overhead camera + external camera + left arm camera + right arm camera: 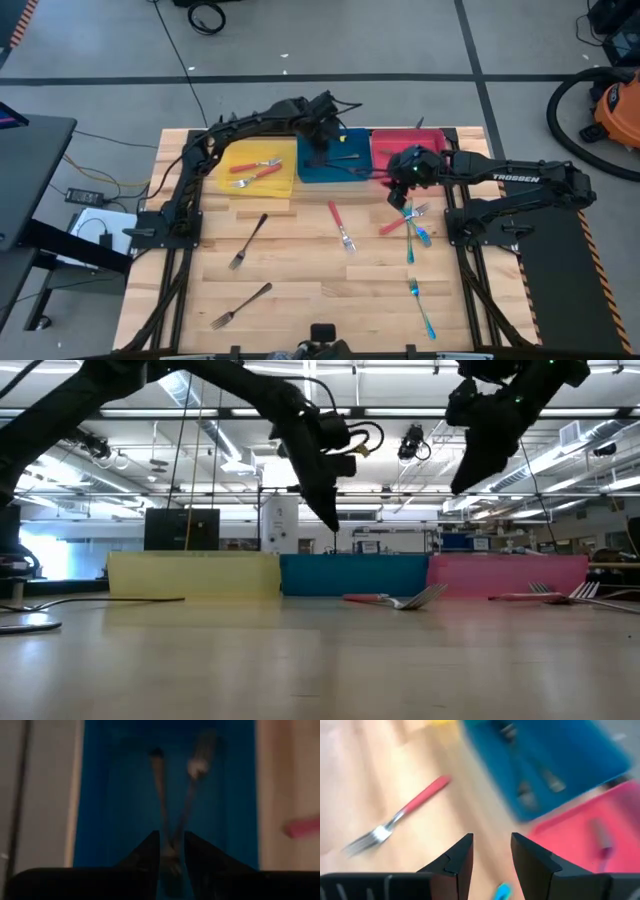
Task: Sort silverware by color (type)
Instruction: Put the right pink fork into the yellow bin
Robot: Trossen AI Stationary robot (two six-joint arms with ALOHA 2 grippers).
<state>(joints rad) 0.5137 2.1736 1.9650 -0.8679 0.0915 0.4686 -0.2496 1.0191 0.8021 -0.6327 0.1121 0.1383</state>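
My left gripper (320, 148) (330, 520) (172, 835) hangs over the blue bin (312, 170), pointing down, its fingers a narrow gap apart. Two dark grey forks (175, 805) lie crossed on the bin floor below that gap. My right gripper (402, 188) (460, 485) (491, 837) hovers open and empty above the wood by the red bin (385, 150) (570, 830). A red-handled fork (342, 227) (405, 810) lies flat on the table near it. A red fork (397, 224) and a teal one (415, 232) lie crossed just below my right gripper. The yellow bin (225, 165) holds two red-handled forks (256, 172).
Two dark forks (248, 240) (240, 305) lie on the table's left half and a teal fork (422, 310) near its right front. The three bins stand in a row along the far edge. A dark utensil (602, 842) lies in the red bin. Bare wood lies between the scattered forks.
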